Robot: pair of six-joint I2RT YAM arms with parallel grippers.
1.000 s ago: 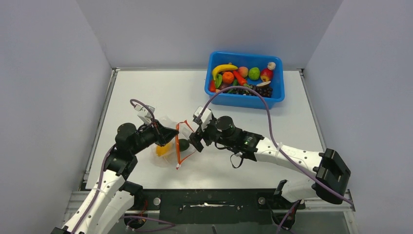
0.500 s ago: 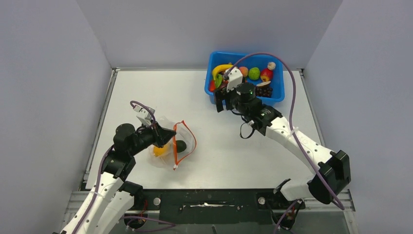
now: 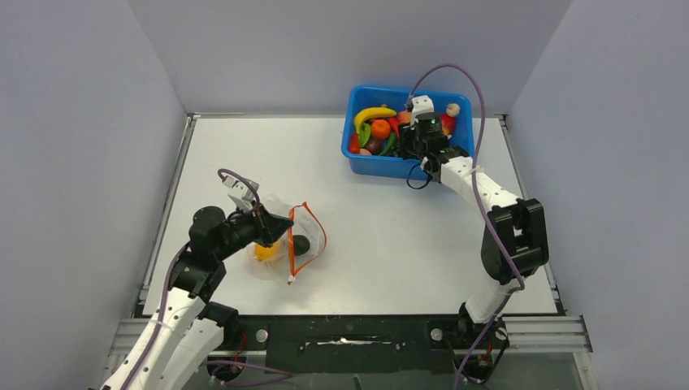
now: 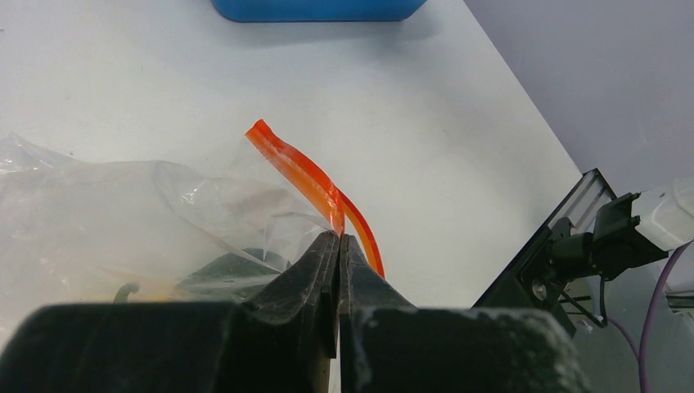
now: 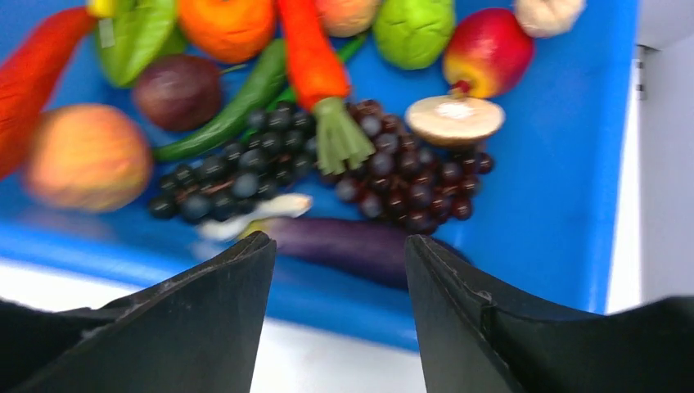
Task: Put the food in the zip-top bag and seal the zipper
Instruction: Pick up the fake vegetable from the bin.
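The clear zip-top bag (image 3: 276,236) lies at the near left of the table, its orange-red zipper (image 3: 293,246) curving round an open mouth. Inside it sit a yellow-orange piece (image 3: 264,250) and a dark green piece (image 3: 301,244). My left gripper (image 3: 284,225) is shut on the zipper edge (image 4: 307,176) and holds that lip up. My right gripper (image 3: 416,148) is open and empty over the near wall of the blue bin (image 3: 406,168). In the right wrist view its jaws frame a purple eggplant (image 5: 344,243), with dark grapes (image 5: 401,184), a red apple (image 5: 487,51), a green fruit (image 5: 413,29) and a peach (image 5: 86,155) beyond.
The bin at the back right also holds a banana (image 3: 372,113), an orange piece (image 3: 380,128), a carrot (image 5: 311,57), a mushroom slice (image 5: 454,119) and a long green vegetable (image 5: 229,110). Purple cables loop above both arms.
My right arm has swung from the bag's mouth back to the blue bin, its gripper now open over the bin. The dark green piece stays in the bag. The left gripper has held still.
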